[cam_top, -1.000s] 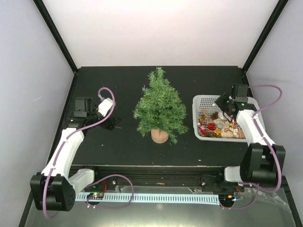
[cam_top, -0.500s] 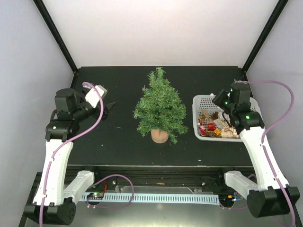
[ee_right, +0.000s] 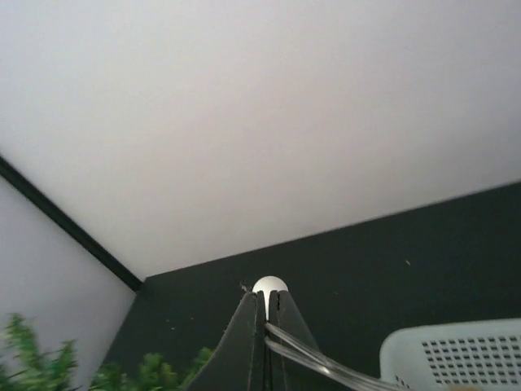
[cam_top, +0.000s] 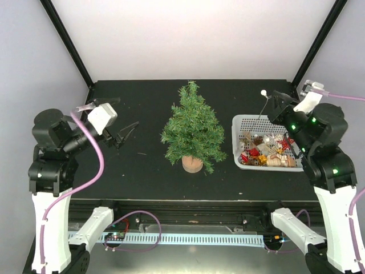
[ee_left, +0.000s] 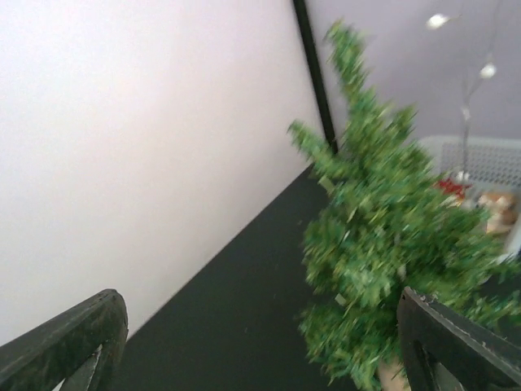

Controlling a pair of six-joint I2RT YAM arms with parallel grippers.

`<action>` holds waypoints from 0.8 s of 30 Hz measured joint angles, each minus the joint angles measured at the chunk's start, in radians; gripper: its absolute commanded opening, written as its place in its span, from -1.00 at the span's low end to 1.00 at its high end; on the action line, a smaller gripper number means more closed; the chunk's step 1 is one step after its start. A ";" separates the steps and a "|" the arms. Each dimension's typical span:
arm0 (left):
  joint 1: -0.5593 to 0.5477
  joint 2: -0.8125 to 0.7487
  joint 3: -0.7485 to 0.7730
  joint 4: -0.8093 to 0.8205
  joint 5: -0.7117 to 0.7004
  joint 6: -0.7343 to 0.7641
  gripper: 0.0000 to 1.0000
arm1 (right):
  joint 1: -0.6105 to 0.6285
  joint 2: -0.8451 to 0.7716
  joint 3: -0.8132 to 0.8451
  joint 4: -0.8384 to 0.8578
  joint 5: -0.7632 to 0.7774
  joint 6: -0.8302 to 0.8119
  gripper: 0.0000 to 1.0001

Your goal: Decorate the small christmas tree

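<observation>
While small christmas tree [cam_top: 193, 128] stands vertical, tip up, left claw [cam_top: 126, 113] wide, right claw [ee_right: 264, 308] pinching bead ornament [ee_right: 269, 285].

The small christmas tree [cam_top: 193, 134] stands in the middle of the tabletop [cam_top: 142, 171]. It is the big thing in the way between my two hands. The dark strip left of it is bare. My left hand [cam_top: 129, 111], spread wide, hangs over that strip with clear room up to the branches. On the right, the white basket [cam_top: 245, 121] sits near the tree, with a thin bare lane between them. My right hand [ee_right: 265, 300] is pinched on a white ball on a thin stem [cam_top: 263, 92], up above the basket's far edge. Behind the tree there is room up to the back wall [cam_top: 194, 40]. Black posts [cam_top: 65, 43] and side walls close in both sides.
</observation>
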 measured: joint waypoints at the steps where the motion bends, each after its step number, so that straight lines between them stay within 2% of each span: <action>1: -0.005 0.000 0.017 0.000 0.016 -0.004 0.82 | 0.000 -0.003 0.019 -0.005 -0.014 -0.011 -0.98; 10: -0.089 0.014 0.126 0.003 0.135 -0.080 0.86 | 0.002 0.009 0.241 -0.069 -0.162 -0.081 -0.98; 12: -0.140 0.019 0.127 0.002 0.142 -0.093 0.86 | 0.004 0.009 0.286 -0.071 -0.194 -0.085 -0.98; 24: -0.280 0.080 0.120 0.003 0.182 -0.150 0.86 | 0.005 0.015 0.394 -0.066 -0.388 -0.049 -0.97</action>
